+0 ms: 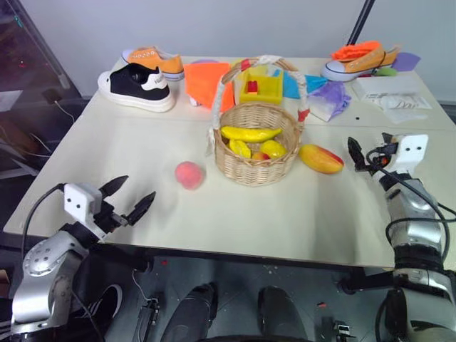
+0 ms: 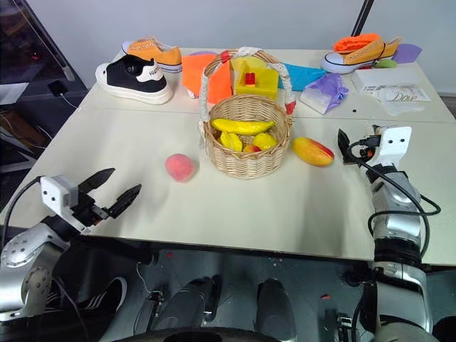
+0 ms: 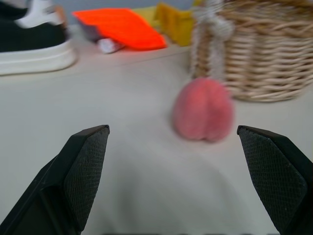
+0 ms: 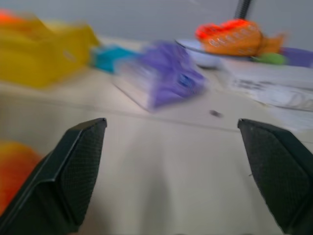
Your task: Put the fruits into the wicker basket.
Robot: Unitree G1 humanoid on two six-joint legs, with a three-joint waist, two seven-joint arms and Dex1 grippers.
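Observation:
The pink-red peach (image 1: 189, 174) lies on the cream table, to the left of the wicker basket (image 1: 253, 171) and a short way from it. The mango (image 1: 320, 158) rests just right of the basket. A yellow banana and other fruits lie inside the basket, under its cloth-wrapped handle (image 1: 216, 107). My left gripper (image 1: 135, 191) hovers open near the table's front left edge and points toward the peach (image 3: 203, 110), with nothing between its fingers. My right gripper (image 1: 365, 153) stands open and empty to the right of the mango, pointing toward the back of the table.
A black-and-white sneaker (image 1: 137, 87), an orange sneaker (image 1: 153, 60), orange cloth (image 1: 206, 82) and a yellow box (image 1: 261, 89) sit behind the basket. A purple bag (image 1: 329, 98), papers (image 1: 395, 92) and another orange sneaker (image 1: 360, 63) lie at the back right.

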